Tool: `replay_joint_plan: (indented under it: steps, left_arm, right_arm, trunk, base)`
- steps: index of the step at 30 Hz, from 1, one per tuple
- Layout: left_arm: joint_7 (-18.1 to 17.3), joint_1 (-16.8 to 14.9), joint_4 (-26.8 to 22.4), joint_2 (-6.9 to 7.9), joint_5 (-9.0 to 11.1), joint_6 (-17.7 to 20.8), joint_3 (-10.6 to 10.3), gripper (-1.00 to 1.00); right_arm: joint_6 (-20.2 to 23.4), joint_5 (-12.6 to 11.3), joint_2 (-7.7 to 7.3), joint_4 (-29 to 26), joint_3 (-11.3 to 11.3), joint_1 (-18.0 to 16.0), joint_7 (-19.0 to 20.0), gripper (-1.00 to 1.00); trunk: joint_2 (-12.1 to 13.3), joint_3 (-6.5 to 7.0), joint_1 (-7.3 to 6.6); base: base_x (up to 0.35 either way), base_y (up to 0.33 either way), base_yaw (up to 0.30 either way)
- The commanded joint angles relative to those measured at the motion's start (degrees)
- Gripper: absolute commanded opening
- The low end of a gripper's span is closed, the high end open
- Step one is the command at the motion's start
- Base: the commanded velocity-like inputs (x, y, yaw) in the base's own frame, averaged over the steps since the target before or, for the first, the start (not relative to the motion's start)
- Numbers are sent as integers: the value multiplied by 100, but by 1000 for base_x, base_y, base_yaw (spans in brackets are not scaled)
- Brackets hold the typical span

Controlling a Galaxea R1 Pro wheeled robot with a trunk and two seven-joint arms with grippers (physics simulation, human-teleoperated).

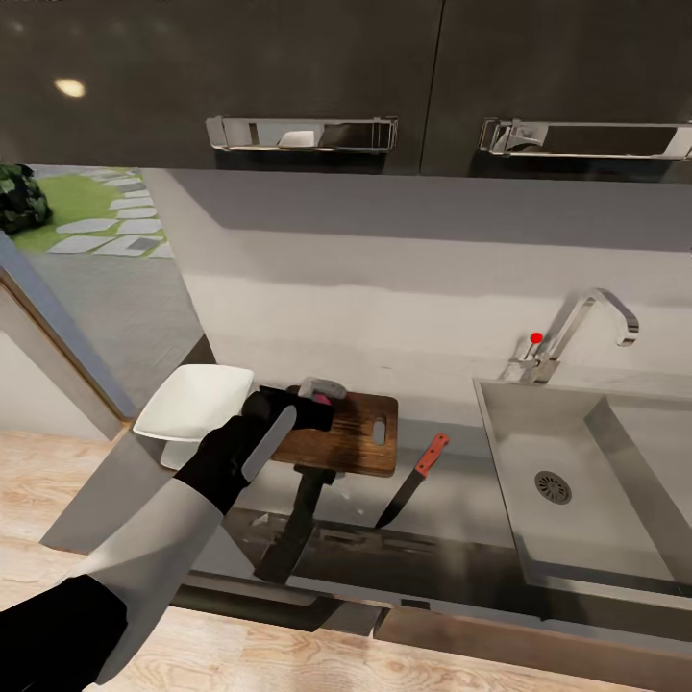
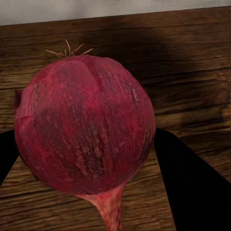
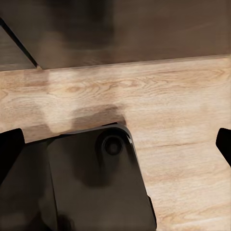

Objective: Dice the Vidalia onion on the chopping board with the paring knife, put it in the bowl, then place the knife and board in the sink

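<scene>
The pinkish-red Vidalia onion [image 1: 327, 389] sits between the fingers of my left gripper [image 1: 315, 404], just over the left end of the dark wooden chopping board [image 1: 356, 444]. In the left wrist view the onion [image 2: 84, 125] is large, with a black finger [image 2: 192, 187] pressed against each side and the board's [image 2: 192, 62] grain behind it. The paring knife [image 1: 415, 479], red-orange handle away from me, lies on the grey countertop [image 1: 452, 509] between board and sink [image 1: 519, 461]. The white bowl [image 1: 192, 404] stands left of the board. My right gripper [image 3: 115, 147] is open over the wooden floor.
The chrome tap [image 1: 581, 327] with its red knob [image 1: 535, 338] rises behind the steel basin. Dark wall cabinets [image 1: 288, 77] with steel handles hang overhead. The right wrist view has the robot's dark base [image 3: 91, 183] on a light wood floor [image 3: 144, 91].
</scene>
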Motion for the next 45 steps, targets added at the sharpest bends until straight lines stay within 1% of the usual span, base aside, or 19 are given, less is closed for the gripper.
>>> replay_joint_plan:
  steps: [1,5,11,17,18,31,36,40,43,45]
  left_arm:
    - [51,-4,49,2,89,12,-14,-100]
    - [51,-3,53,-1,89,11,-19,-100]
    - [55,-2,48,-68,89,11,-21,-100]
    - [54,-2,26,-69,89,11,-21,-100]
    - [55,-2,15,-72,89,11,-21,100]
    - [59,-3,-7,-77,89,11,-21,100]
    - [68,-3,-91,-77,89,14,-21,100]
    - [78,-3,-348,-77,89,35,-17,100]
    - [86,-3,-732,-72,84,62,-14,100]
    - [91,-4,-1135,-57,82,158,-13,100]
  right_arm:
    - [0,58,6,-10,-17,2,-33,100]
    - [-1,58,6,-10,-17,1,-33,100]
    - [0,58,6,-11,-17,1,-33,100]
    - [-2,58,6,-11,-17,2,-32,100]
    - [-2,58,6,-12,-17,2,-33,100]
    - [-1,58,6,-10,-18,2,-33,100]
    - [-1,59,6,-10,-17,2,-33,100]
    - [0,58,6,-10,-17,1,-33,100]
    - [0,58,6,-10,-17,-2,-33,100]
    - [0,58,6,-10,-17,0,-33,100]
  trunk:
    - [-8,-11,5]
    - [-8,-11,5]
    - [-8,-11,5]
    - [-8,-11,5]
    - [-8,-11,5]
    - [-8,-11,5]
    - [-8,-11,5]
    - [-8,-11,5]
    - [-8,-11,5]
    - [-8,-11,5]
  base:
    - [0,0,0]
    - [0,0,0]
    - [0,0,0]
    - [0,0,0]
    - [0,0,0]
    - [0,0,0]
    - [0,0,0]
    - [0,0,0]
    - [0,0,0]
    - [0,0,0]
